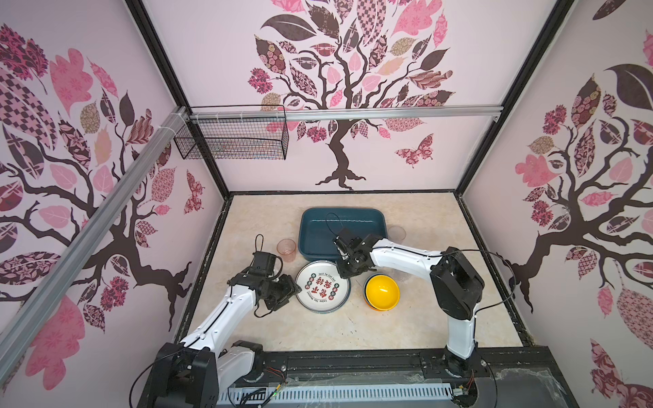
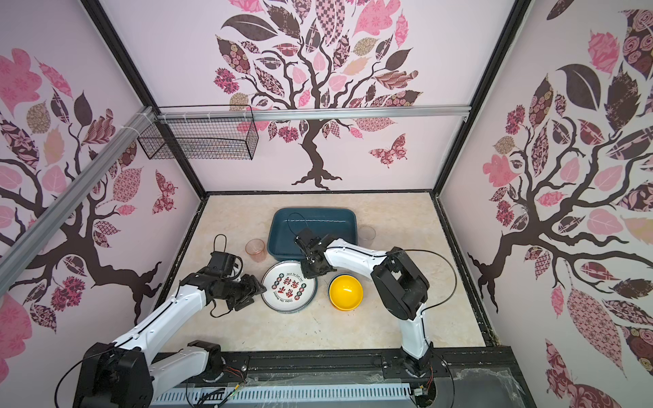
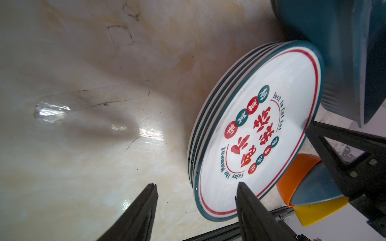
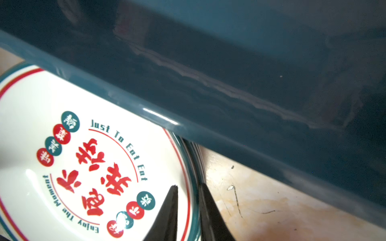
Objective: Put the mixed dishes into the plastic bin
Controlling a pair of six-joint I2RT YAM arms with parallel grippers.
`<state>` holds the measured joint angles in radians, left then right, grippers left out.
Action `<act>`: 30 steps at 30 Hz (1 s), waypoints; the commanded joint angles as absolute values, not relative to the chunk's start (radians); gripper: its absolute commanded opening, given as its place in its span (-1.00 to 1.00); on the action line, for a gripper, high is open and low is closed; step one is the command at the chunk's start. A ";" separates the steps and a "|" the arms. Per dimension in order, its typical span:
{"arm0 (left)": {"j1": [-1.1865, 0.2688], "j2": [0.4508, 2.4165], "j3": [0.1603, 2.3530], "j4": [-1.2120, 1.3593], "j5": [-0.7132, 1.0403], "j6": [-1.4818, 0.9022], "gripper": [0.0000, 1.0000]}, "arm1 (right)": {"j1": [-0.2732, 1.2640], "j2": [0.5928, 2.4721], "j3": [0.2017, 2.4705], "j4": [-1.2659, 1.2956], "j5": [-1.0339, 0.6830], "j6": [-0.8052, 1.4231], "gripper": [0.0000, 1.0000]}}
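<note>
Though low over the plates [image 1: 319,297], right pincer [image 4: 188,184] narrow astride rim; left pincer [image 3: 196,184] wide.

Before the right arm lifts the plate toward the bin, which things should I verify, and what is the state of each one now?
1. Right gripper straddles the rim of the top plate, one finger inside, one outside: ok.
2. Jaws pressing firmly on that rim: cannot tell.
3. Only the top plate taken, not the plate stack under it: cannot tell.
4. Plastic bin empty, with room for a plate: ok.
5. Left gripper open, holding nothing: ok.
6. Pinkish cup stands left of the bin, off the path: ok.
</note>
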<state>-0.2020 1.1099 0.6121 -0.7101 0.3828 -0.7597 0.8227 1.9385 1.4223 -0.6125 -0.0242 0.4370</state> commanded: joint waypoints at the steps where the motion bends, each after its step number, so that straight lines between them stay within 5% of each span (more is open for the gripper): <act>1: -0.207 1.115 0.590 -0.699 0.377 -0.759 0.27 | 0.832 1.955 1.463 -0.630 -0.055 0.426 -0.54; 30: -0.213 1.144 0.571 -0.669 0.373 -0.767 0.11 | 0.833 1.980 1.428 -0.573 -0.165 0.426 -0.53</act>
